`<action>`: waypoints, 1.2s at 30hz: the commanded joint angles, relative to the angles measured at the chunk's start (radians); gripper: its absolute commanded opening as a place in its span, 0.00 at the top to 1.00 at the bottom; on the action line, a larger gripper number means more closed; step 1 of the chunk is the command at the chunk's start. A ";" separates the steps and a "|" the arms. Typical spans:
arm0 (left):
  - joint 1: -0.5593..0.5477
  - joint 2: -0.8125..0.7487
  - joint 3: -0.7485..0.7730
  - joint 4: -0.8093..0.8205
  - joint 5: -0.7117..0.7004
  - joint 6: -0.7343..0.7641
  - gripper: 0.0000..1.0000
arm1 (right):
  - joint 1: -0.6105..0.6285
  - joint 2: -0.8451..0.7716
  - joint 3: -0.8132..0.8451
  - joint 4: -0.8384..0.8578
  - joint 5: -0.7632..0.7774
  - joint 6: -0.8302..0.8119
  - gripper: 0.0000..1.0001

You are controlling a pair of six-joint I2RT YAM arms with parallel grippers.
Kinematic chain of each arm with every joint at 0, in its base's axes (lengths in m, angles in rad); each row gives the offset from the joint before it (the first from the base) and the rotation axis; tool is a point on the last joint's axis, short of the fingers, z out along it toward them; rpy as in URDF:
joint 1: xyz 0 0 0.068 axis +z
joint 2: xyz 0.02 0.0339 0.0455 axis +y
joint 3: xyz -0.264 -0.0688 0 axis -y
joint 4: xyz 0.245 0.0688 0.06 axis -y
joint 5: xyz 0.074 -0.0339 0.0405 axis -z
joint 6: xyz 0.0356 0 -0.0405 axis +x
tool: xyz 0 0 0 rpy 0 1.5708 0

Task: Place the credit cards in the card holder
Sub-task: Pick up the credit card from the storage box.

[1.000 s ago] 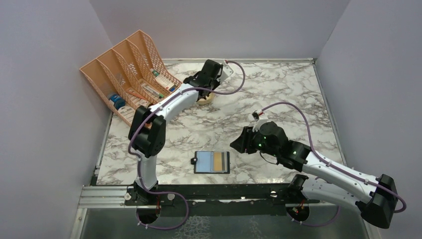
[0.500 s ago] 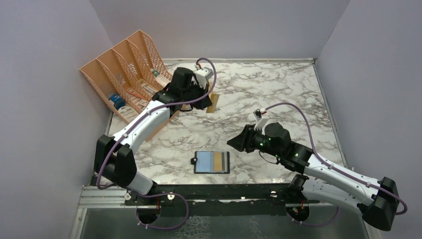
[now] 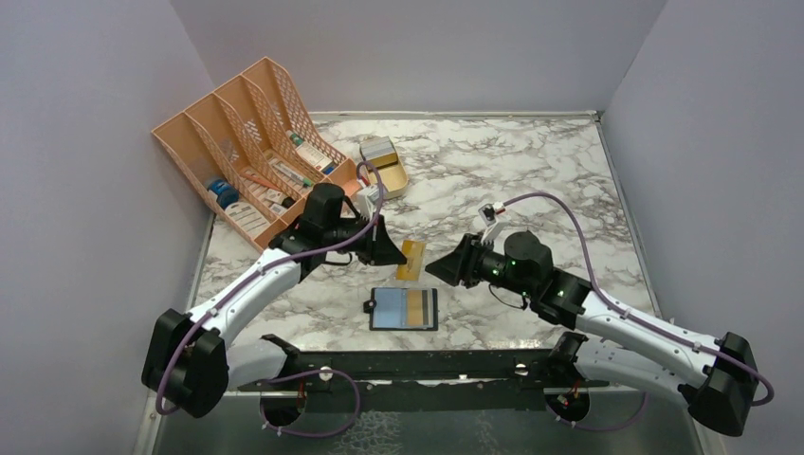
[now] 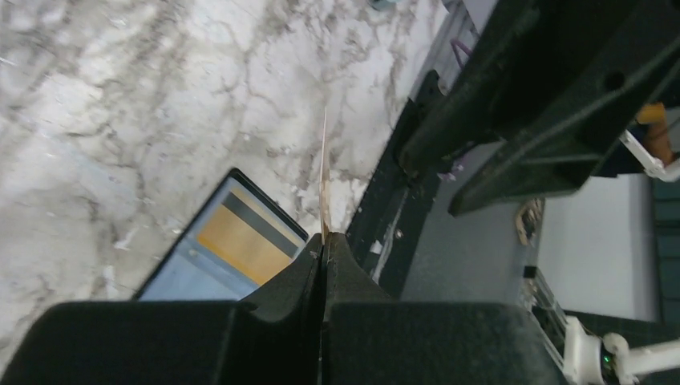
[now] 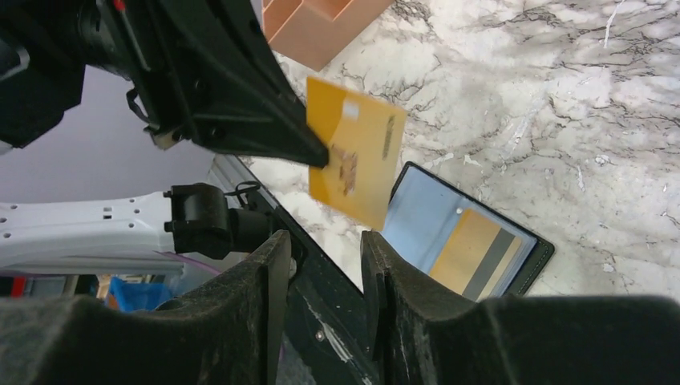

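The black card holder [image 3: 380, 310] lies open near the table's front edge, blue-grey lining up, with one gold card [image 3: 417, 305] in its slot. My left gripper [image 3: 394, 254] is shut on a second gold credit card [image 3: 411, 259], held up on edge just above and behind the holder. In the left wrist view that card [image 4: 324, 180] shows edge-on over the holder [image 4: 192, 277]. My right gripper [image 3: 436, 269] hangs open and empty just right of the card. Its own view shows the card [image 5: 357, 156] face-on above the holder [image 5: 421, 212].
A peach mesh file organiser [image 3: 251, 142] with labelled bottles, tubes and pens stands at the back left. A tan oval tin [image 3: 394, 180] beside it carries pale grey cards [image 3: 377, 150]. The black base rail [image 3: 408, 365] runs along the near edge.
My left arm has swung from the tin at the back down toward the card holder, carrying the gold card. My right gripper has edged slightly left toward it.
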 commanded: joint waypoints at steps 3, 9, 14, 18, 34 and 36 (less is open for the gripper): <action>0.003 -0.124 -0.166 0.248 0.198 -0.203 1.00 | 0.003 0.030 0.048 0.014 -0.048 -0.048 0.59; 0.003 -0.193 -0.226 0.294 0.225 -0.253 1.00 | 0.003 0.066 0.060 0.032 -0.102 -0.079 0.56; 0.003 -0.211 -0.265 0.346 0.240 -0.288 1.00 | 0.003 0.078 0.039 0.106 -0.161 -0.067 0.67; 0.003 -0.210 -0.287 0.391 0.259 -0.309 1.00 | 0.003 0.069 0.016 0.142 -0.164 -0.061 0.74; 0.003 -0.213 -0.298 0.415 0.274 -0.343 0.95 | 0.003 0.072 -0.018 0.204 -0.191 -0.060 0.99; 0.003 -0.211 -0.287 0.383 0.259 -0.329 0.78 | 0.003 0.068 -0.029 0.209 -0.184 -0.055 0.99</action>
